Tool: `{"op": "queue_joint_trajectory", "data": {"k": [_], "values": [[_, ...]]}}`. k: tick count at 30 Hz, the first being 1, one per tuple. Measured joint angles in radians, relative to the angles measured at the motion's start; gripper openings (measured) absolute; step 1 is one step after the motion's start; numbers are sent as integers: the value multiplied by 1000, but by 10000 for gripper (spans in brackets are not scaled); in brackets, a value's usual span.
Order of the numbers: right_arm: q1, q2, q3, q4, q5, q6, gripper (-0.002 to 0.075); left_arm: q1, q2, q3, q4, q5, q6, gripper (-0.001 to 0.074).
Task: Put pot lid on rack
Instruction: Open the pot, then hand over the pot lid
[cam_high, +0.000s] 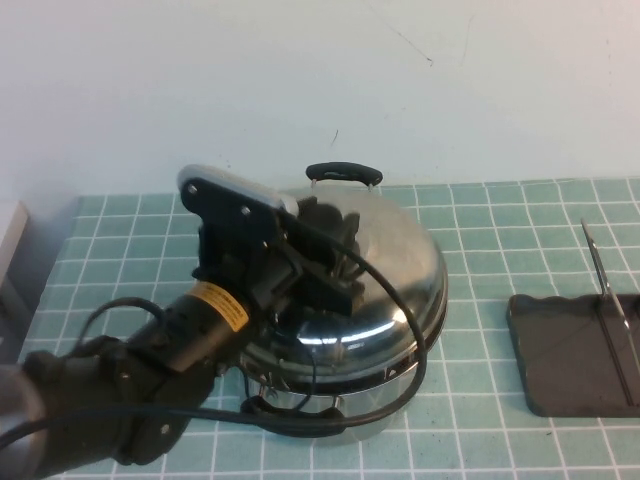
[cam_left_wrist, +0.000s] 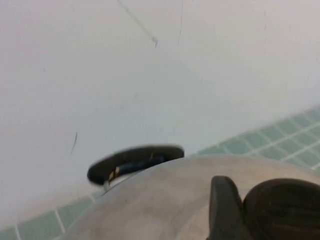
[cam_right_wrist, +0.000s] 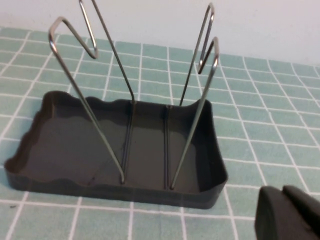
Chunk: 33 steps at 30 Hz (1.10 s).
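Toward the table's middle, the left gripper (cam_high: 325, 265) sits over the pot lid (cam_high: 400, 262) (grip unclear); the rack (cam_high: 565, 350) lies apart at the right edge. The right gripper (cam_right_wrist: 290, 215) hovers near it.

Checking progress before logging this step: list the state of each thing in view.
pot lid: on the pot, tilted.
pot: upright, covered.
rack: empty, wire frame upright.
left gripper: at the lid's knob.
right gripper: near the rack, holding nothing.
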Motion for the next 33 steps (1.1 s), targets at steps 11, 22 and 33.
{"op": "queue_joint_trajectory", "data": {"k": [11,22,33], "values": [[0,0,0,222,-90,345,-3,0,-311,0,251,-21,-643,321],[0,0,0,505,-190,568,-3,0,-255,0,487,-133,-876,321],[261,50,-184,811,-189,234,-2,0,-195,0,501,-225,-791,321]]}}
